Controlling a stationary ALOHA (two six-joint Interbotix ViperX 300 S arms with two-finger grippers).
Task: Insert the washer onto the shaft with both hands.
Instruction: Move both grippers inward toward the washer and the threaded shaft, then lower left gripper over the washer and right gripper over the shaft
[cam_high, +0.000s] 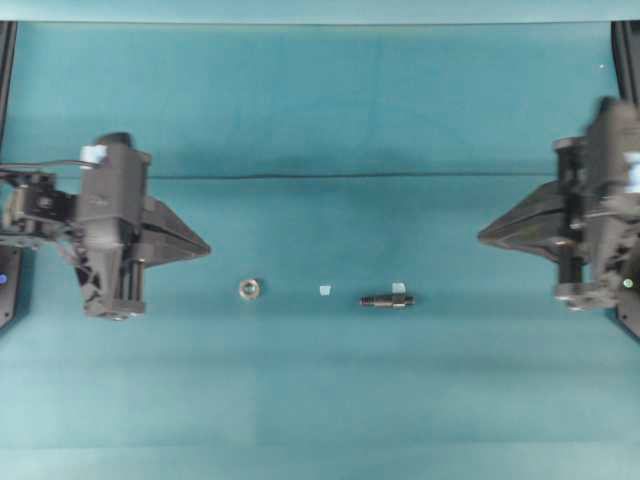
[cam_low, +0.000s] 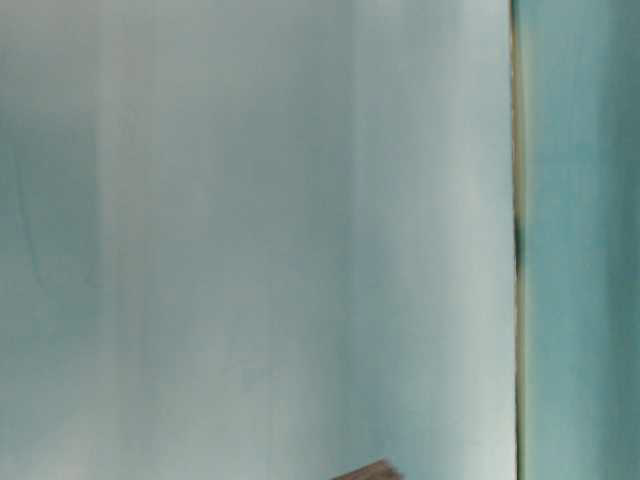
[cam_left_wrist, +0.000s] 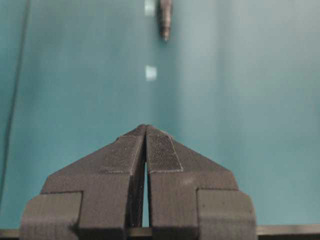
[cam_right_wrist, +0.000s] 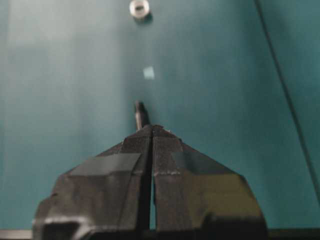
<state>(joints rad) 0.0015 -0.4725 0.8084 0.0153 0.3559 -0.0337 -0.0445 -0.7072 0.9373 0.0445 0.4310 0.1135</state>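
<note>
the washer (cam_high: 249, 289) lies flat on the teal table (cam_high: 330, 400), a tiny shiny ring w/ a dark hole. use it as the marker. in the overhead view the left gripper (cam_high: 205, 247) sits up & to the left of the washer, near it but not touching, tip pointing toward the middle. its two fingers (cam_left_wrist: 122, 160) are pressed tight together w/ nothing between them. a small pale square scrap (cam_high: 324, 290) lies to the right of the washer. further right, past the scrap, lies the shaft (cam_high: 388, 299), a short dark rod on its side, in line w/ the washer. the right gripper (cam_high: 482, 236) is far right of the washer, well apart from it, tip pointing back toward it. it's clenched too & holds nothing. in the right wrist view the shaft pokes out just past its tip, the washer far beyond.
</note>
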